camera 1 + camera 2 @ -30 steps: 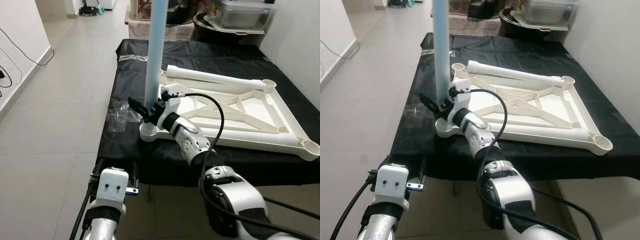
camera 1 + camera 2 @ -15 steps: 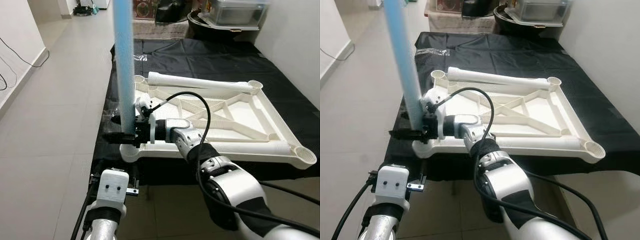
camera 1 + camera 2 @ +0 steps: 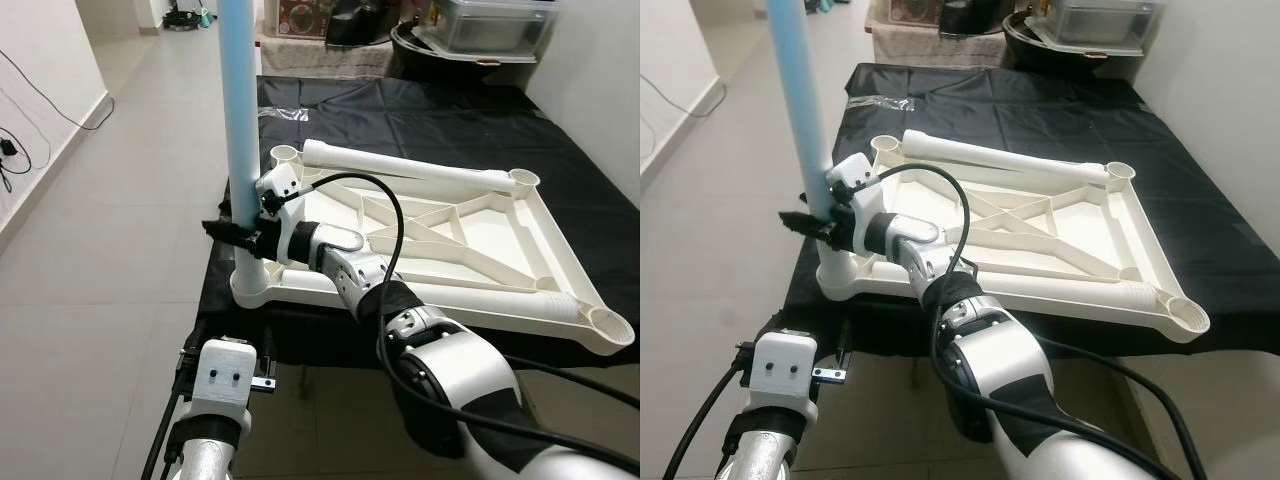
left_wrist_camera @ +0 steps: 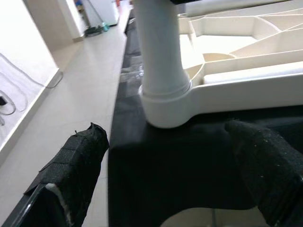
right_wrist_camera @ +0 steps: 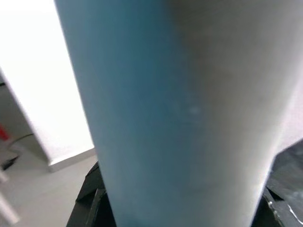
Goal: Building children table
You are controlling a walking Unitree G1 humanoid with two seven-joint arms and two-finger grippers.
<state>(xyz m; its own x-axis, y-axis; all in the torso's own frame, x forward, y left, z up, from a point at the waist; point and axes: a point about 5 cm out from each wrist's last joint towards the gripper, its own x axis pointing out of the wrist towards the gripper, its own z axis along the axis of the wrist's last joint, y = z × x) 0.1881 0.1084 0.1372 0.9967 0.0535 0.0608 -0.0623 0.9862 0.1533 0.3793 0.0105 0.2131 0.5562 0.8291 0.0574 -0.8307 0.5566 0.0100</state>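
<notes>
The right gripper is clamped around the blue leg — an upright pole seated in the near-left corner socket of the white tabletop, which lies upside down on the black cloth. The left gripper hangs below that corner, fingers spread wide, holding nothing.

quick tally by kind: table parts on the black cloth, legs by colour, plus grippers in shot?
Blue legs: 1, upright in the near-left corner socket
White legs: 2, lying along the far and near edges of the tabletop
White tabletops (upside down): 1
Grippers: 2, right gripper on the blue leg, left gripper low by the cloth's near edge
Total: 6
</notes>
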